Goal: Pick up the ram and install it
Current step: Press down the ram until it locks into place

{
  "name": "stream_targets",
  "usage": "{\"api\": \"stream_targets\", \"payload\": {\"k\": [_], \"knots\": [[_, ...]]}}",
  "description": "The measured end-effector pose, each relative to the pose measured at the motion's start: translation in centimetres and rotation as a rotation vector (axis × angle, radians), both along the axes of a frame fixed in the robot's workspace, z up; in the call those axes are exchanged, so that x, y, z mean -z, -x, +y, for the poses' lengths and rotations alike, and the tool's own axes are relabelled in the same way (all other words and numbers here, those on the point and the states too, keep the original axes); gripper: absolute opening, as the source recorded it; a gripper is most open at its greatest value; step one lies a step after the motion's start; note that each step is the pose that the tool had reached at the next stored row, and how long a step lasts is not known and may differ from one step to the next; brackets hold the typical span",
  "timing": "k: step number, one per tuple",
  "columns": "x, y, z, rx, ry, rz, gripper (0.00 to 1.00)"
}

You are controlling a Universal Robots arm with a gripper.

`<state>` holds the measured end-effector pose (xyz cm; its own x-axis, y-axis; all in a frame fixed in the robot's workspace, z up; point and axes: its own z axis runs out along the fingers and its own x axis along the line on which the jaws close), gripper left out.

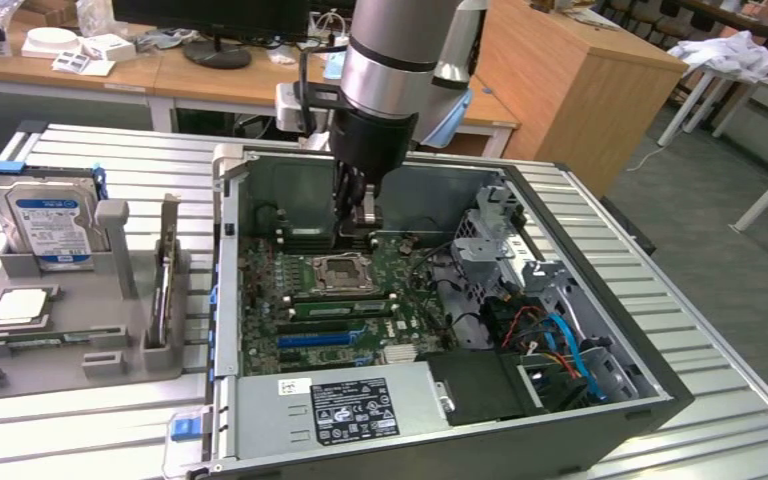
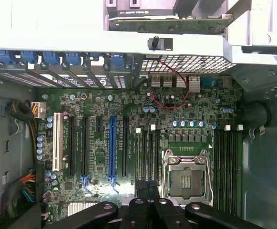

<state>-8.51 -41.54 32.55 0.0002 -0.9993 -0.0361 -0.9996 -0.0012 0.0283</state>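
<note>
Green ram (image 2: 147, 155) seated in the motherboard (image 2: 100, 138) slots.
Your gripper (image 2: 148, 202) hovers just above (fingers fully closed, holding nothing).

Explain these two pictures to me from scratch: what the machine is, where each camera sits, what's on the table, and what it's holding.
The machine is a robot arm with a gripper, reaching down into an open computer case on a slatted table. One picture comes from a camera beside the rig. The other comes from a camera on the arm's wrist, looking down at the motherboard, with the gripper shut. The gripper holds nothing. On the exterior view's left stands a grey holder with a hard drive.
</note>
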Motion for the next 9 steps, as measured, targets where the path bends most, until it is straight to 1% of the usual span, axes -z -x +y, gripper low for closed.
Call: {"api": "stream_targets", "payload": {"k": [5,9], "knots": [[-0.01,-0.11,-0.01,0.000,0.0002,0.0002,0.11],[0.00,-0.73,0.00,0.000,0.0001,0.0001,0.11]]}}
